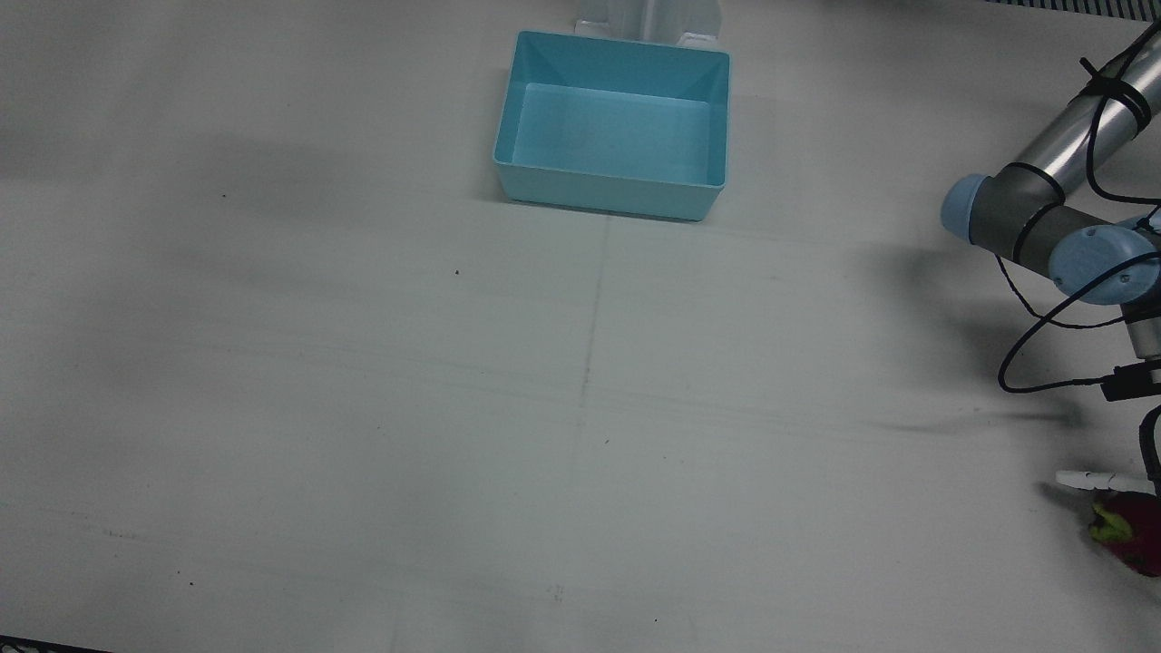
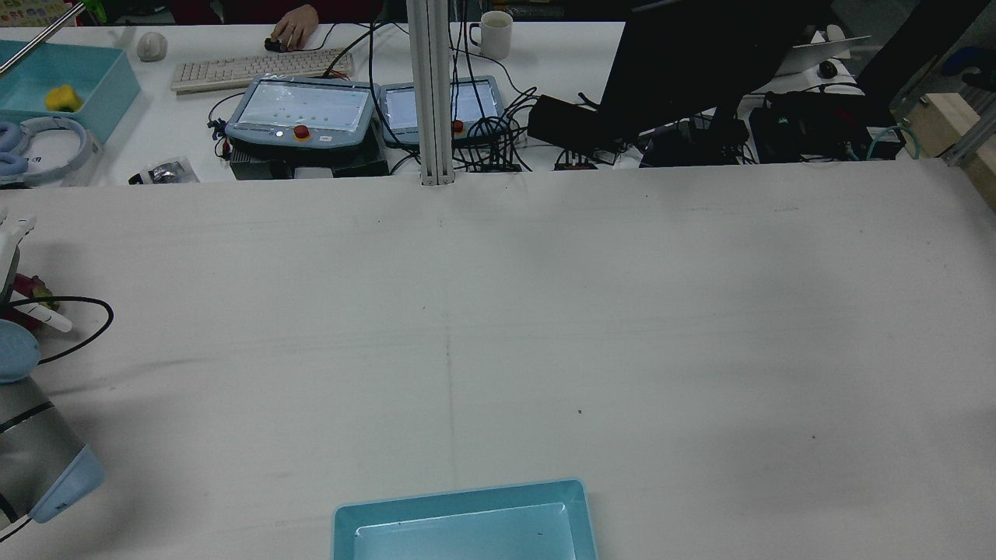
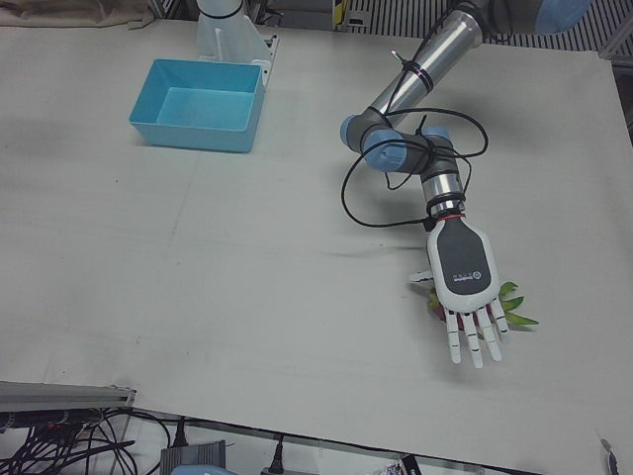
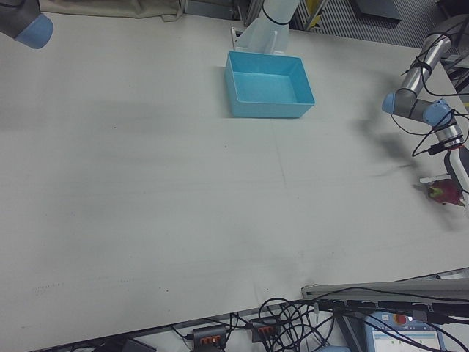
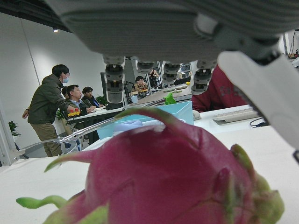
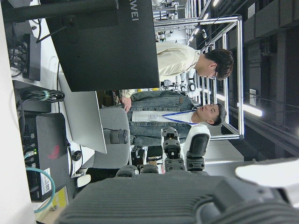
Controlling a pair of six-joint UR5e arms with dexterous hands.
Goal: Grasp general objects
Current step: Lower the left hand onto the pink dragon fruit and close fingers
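A pink dragon fruit [image 3: 512,303] with green leaf tips lies near the table's front edge on my left arm's side, also seen at the edge of the front view as the dragon fruit [image 1: 1134,537]. My left hand [image 3: 463,282] hovers flat just above it, palm down and fingers spread straight, holding nothing. In the left hand view the dragon fruit [image 5: 163,177] fills the lower half, right under the palm [image 5: 154,28]. My right hand [image 6: 163,200] shows only in its own view, raised high, fingers apart and empty.
A light blue bin [image 1: 608,190] stands empty at the back centre of the table, near the pedestal; it is also in the left-front view as the bin [image 3: 193,137]. A black cable [image 3: 356,203] loops off my left forearm. People and desks lie beyond the table.
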